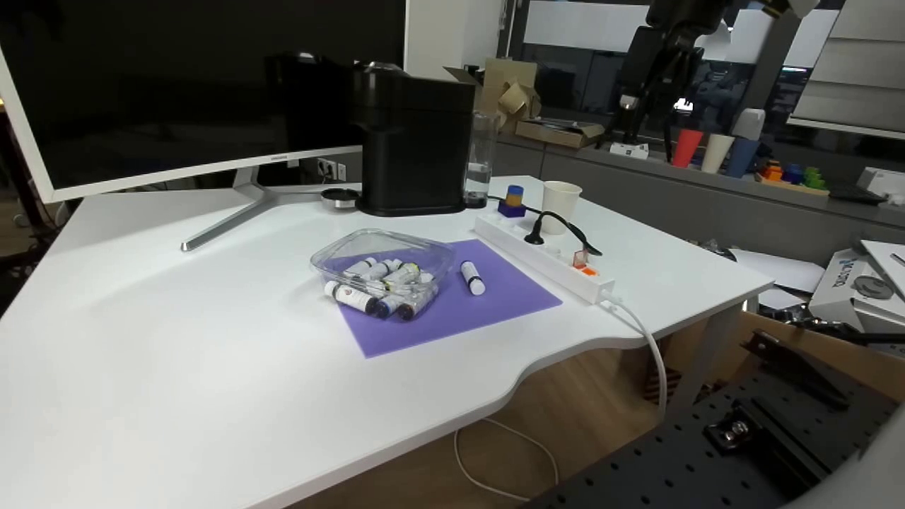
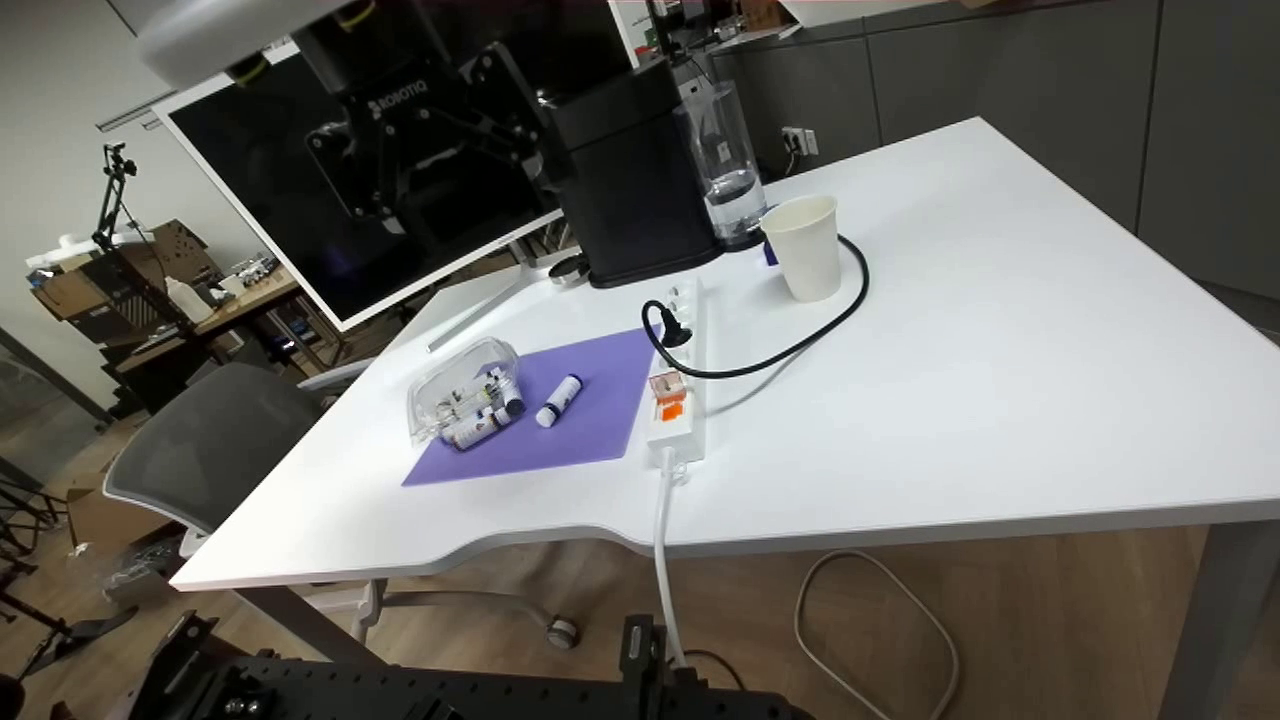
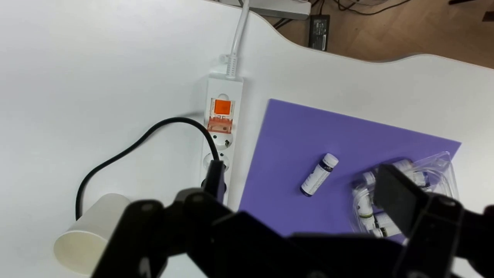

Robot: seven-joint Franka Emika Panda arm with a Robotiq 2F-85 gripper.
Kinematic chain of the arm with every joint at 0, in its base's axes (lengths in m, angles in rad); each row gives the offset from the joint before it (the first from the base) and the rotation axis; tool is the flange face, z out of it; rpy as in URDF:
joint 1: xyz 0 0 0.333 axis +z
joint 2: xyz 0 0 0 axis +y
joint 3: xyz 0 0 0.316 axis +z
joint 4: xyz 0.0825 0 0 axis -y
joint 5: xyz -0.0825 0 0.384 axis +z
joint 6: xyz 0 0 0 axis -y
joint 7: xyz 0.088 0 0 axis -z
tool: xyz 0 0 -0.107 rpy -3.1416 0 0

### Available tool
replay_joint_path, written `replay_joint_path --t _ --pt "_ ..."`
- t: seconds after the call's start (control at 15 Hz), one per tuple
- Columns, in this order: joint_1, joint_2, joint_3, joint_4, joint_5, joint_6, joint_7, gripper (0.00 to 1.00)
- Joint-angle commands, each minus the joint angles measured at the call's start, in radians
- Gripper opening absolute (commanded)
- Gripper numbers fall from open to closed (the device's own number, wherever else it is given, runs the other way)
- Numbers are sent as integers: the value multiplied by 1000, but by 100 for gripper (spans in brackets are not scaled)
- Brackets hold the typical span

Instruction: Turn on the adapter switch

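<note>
The adapter is a long white power strip [image 1: 532, 259] lying flat on the white table, in both exterior views [image 2: 697, 335] and the wrist view [image 3: 225, 88]. Its thick white cable [image 3: 240, 31] leaves the end by the table's front edge. The red-orange switch [image 3: 222, 107] sits near that end, also visible in both exterior views [image 1: 587, 271] [image 2: 672, 410]. A clear reddish flap [image 3: 220, 125] beside it looks raised. My gripper [image 3: 307, 185] is open and empty, high above the table, in both exterior views [image 1: 649, 140] [image 2: 462, 192]. One finger overlaps the strip's sockets in the wrist view.
A black plug [image 2: 675, 333] with a looping cord sits in the strip. A paper cup [image 2: 805, 250] stands beside it. A vial [image 3: 318, 175] and a clear box of vials [image 1: 382, 265] rest on a purple sheet [image 1: 509, 279]. A black machine [image 1: 417, 141] and monitor stand behind.
</note>
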Motion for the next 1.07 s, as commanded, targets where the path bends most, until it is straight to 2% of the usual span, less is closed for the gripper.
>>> replay_joint_path --t 0.0,0.4,0.47,0.53,0.6,0.8,1.0 --pt "-34 33 18 -1 -3 36 22 100" --pt "-68 251 -14 45 60 142 14 100" --pt "-73 287 -14 52 83 166 10 75" --pt "-78 325 -11 61 107 191 10 75" --pt "-82 365 -5 73 134 216 7 69" --pt "-98 468 28 106 204 292 5 45" --pt "-125 561 77 143 220 363 0 25"
